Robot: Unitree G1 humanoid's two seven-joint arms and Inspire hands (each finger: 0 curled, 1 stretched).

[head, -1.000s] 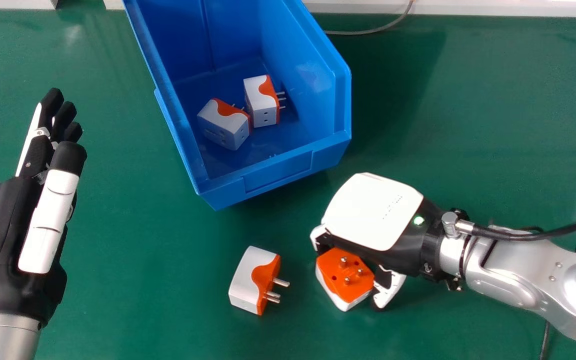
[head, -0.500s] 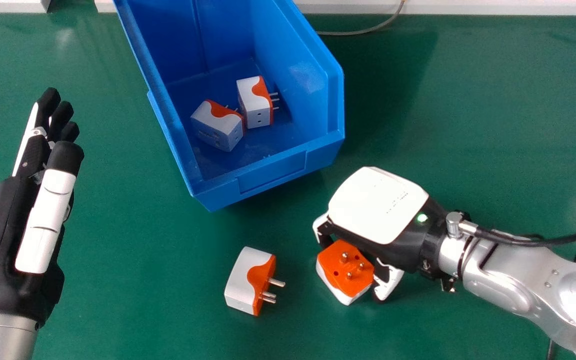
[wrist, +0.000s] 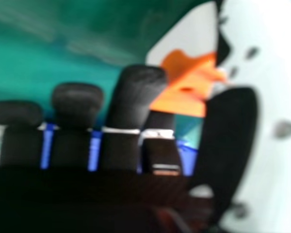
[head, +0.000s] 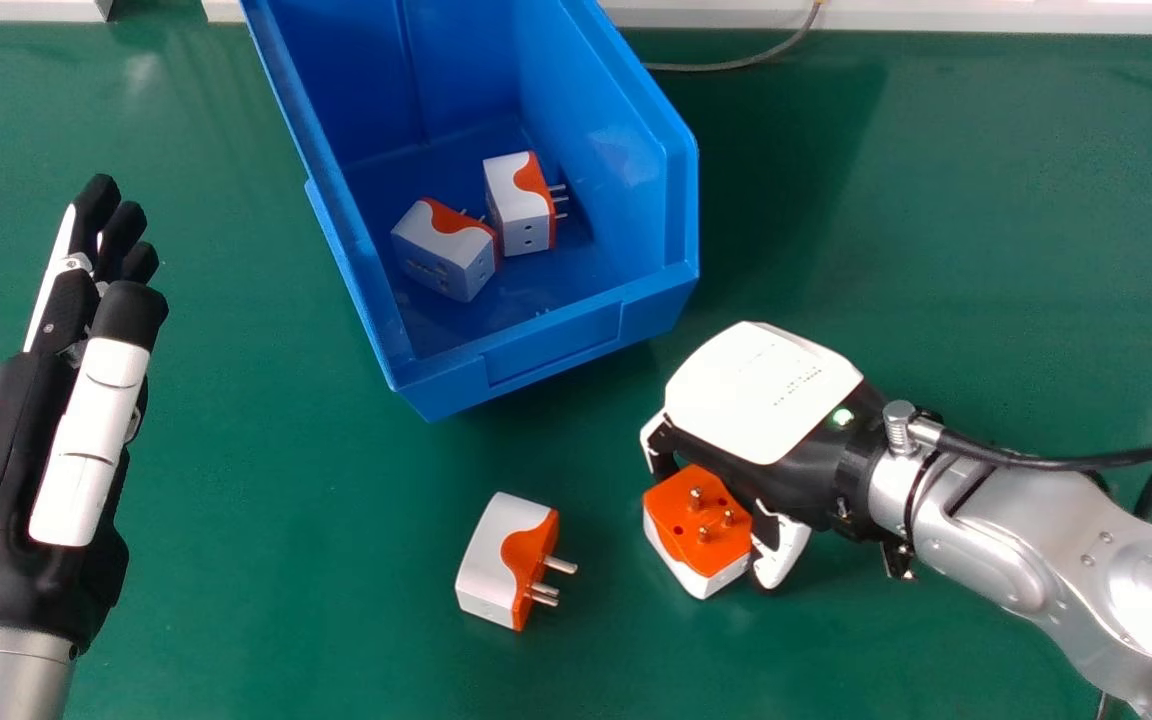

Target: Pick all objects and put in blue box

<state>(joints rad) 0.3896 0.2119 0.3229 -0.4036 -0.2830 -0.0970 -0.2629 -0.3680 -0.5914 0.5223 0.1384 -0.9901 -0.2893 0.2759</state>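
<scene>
Green tabletop [head: 986, 250] fills most of my head view, with a white ledge [head: 986, 17] running along its far edge at twelve o'clock. The adapter [head: 701, 530] I'm working with is at five o'clock, its orange pin face turned up. My right hand [head: 761, 395], at four o'clock, has it pinched between fingers and thumb [wrist: 230, 141]; the right hand view shows its orange part between them. I can't tell whether it touches the table.

Just beside it, between six and seven, a loose adapter [head: 501, 560] lies on the green with its prongs pointing toward three. The blue box [head: 556, 345] is at eleven, holding two more adapters, one [head: 521, 205] slightly farther back than the other [head: 446, 250]. At nine I have my left hand [head: 21, 460] with fingers straight. A thin cable [head: 736, 65] curves at one o'clock.
</scene>
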